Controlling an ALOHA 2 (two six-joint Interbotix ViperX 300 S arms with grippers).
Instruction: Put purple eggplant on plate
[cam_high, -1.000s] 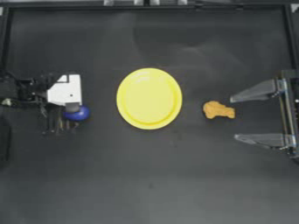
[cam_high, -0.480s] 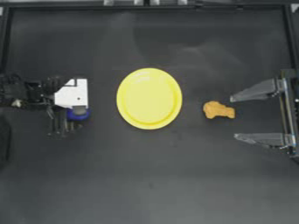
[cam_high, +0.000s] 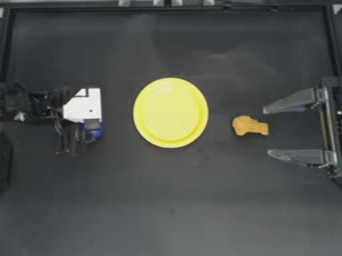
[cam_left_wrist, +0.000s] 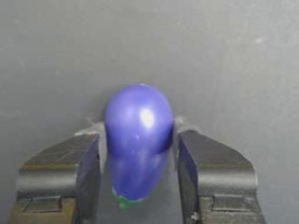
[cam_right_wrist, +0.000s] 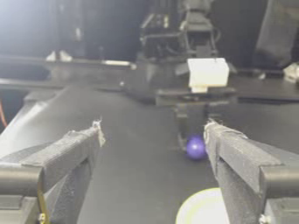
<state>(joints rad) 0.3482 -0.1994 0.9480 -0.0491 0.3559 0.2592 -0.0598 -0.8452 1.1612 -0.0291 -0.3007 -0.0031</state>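
Note:
The purple eggplant (cam_left_wrist: 139, 140) sits between my left gripper's (cam_left_wrist: 139, 131) two jaws, which press on both its sides, green stem end toward the camera. From above, that gripper (cam_high: 83, 135) is at the table's left, with the eggplant (cam_high: 94, 131) peeking out under its white wrist block, a short way left of the yellow plate (cam_high: 170, 112). The plate holds nothing. My right gripper (cam_high: 280, 129) waits open at the right edge. Its wrist view shows the eggplant (cam_right_wrist: 196, 146) far off and the plate's rim (cam_right_wrist: 204, 209) close by.
An orange lumpy nugget (cam_high: 249, 126) lies on the table between the plate and the right gripper's open jaws. A dark frame borders the tabletop along the back and sides.
The left gripper and the eggplant have shifted slightly to the right, toward the plate. The right arm has shifted slightly toward the back; the plate and nugget have not moved.

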